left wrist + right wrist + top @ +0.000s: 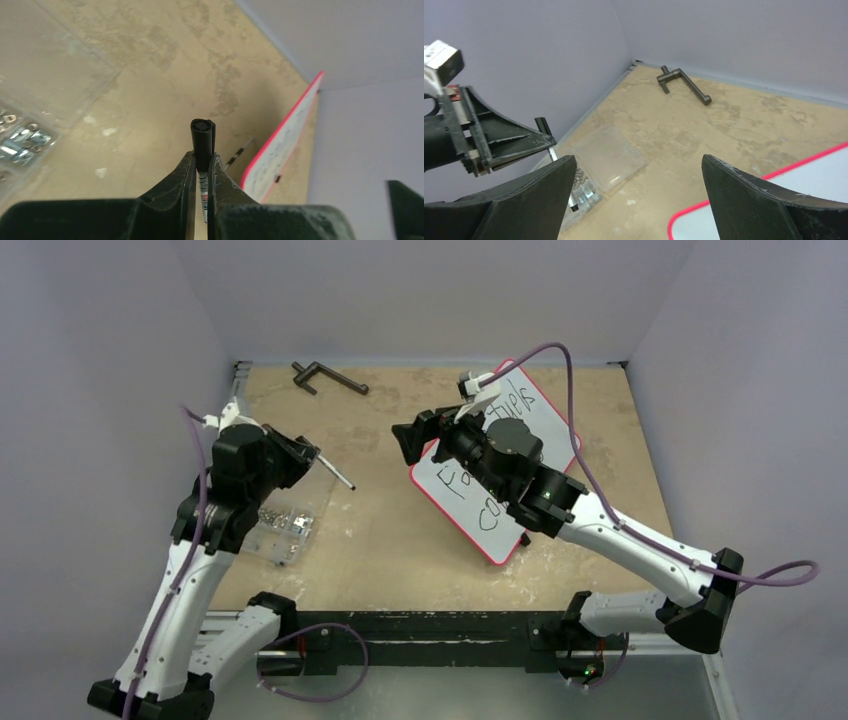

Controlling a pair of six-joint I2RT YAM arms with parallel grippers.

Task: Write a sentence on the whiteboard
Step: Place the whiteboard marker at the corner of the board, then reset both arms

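The whiteboard point(553, 432), white with a red rim, lies tilted at the right of the table. Black lettering of the sentence point(513, 405) shows on it, and my right arm hides part of it. Just past the board's left corner, my right gripper point(405, 447) hangs open and empty; the right wrist view shows its fingers point(639, 162) wide apart over the tabletop and the board's corner point(784, 200). My left gripper point(312, 452) is shut on a black marker point(338, 474), held above the table left of the board. The marker's black end point(202, 134) sticks out past the fingertips point(202, 157).
A clear plastic box point(285, 520) with metal screws sits under my left arm and also shows in both wrist views point(22, 142) point(610, 156). A dark crank handle point(328, 377) lies at the table's back left. Grey walls enclose the table on three sides.
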